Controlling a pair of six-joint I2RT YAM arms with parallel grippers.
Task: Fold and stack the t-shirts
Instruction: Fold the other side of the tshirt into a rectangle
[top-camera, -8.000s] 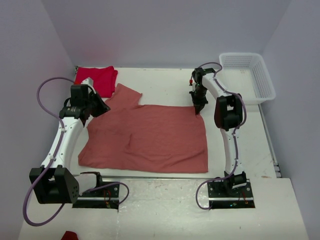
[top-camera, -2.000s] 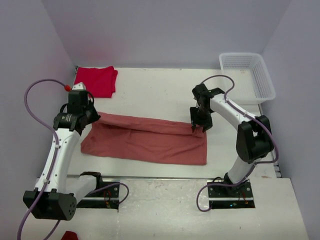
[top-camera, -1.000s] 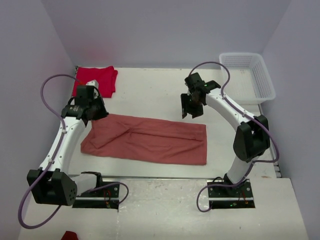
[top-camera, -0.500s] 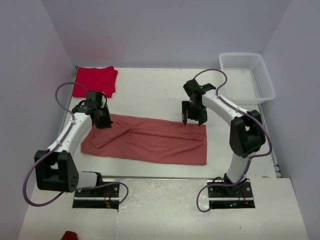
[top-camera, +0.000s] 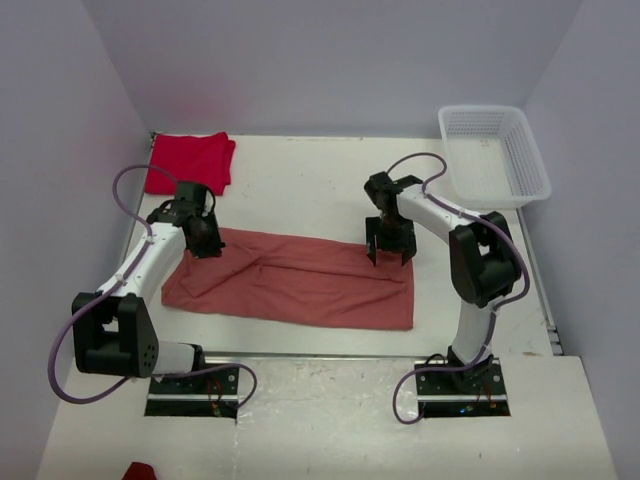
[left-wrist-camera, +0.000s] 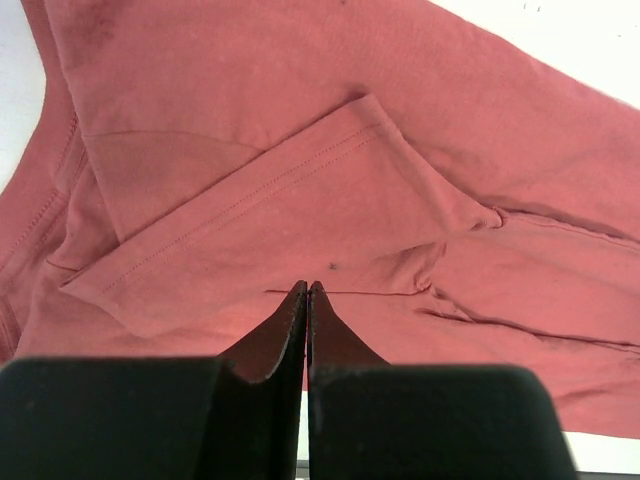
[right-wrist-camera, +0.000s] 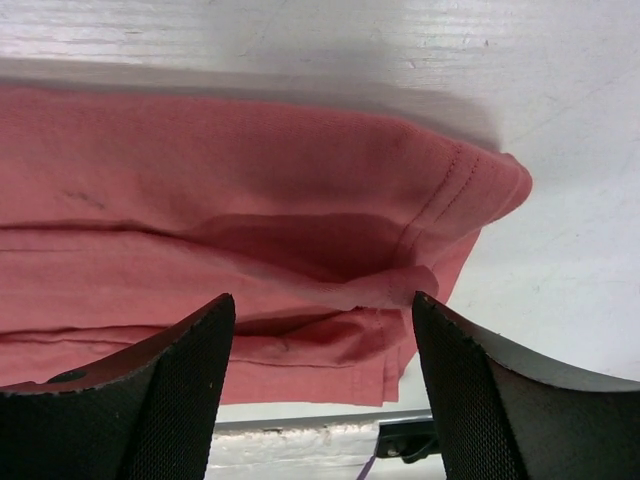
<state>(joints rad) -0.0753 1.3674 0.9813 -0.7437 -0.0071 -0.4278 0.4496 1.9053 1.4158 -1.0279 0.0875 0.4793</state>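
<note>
Pink t-shirt (top-camera: 300, 285), place: lies on the table (top-camera: 300, 190), near-centre, as a long band running from 9 o'clock to 3 o'clock; judged half folded, with the lengthwise fold made and the crosswise folds not yet done
Left gripper (top-camera: 203, 243): over the band's 9 o'clock end at its far edge, fingers pressed together with no cloth seen between them; judged to be placed above the tucked sleeve (left-wrist-camera: 270, 200) to press or pick it
Right gripper (top-camera: 388, 255): over the 3 o'clock end at the far edge, fingers spread wide and holding nothing; the hem corner (right-wrist-camera: 440, 200) lies below and between them, so a grasp there looks the likely purpose
Pink t-shirt, look: dusty salmon, soft knit, doubled over; sleeve turned in as a slanted flap with its stitched hem showing; the 3 o'clock corner bulges and does not lie flat; shallow creases run along the band
Red t-shirt (top-camera: 190, 160): far corner at 11 o'clock, well apart from the band, already folded compact; judged the base for the stack
Basket (top-camera: 500, 198): white mesh, far corner at 1 o'clock; judged to have no part in this step
</note>
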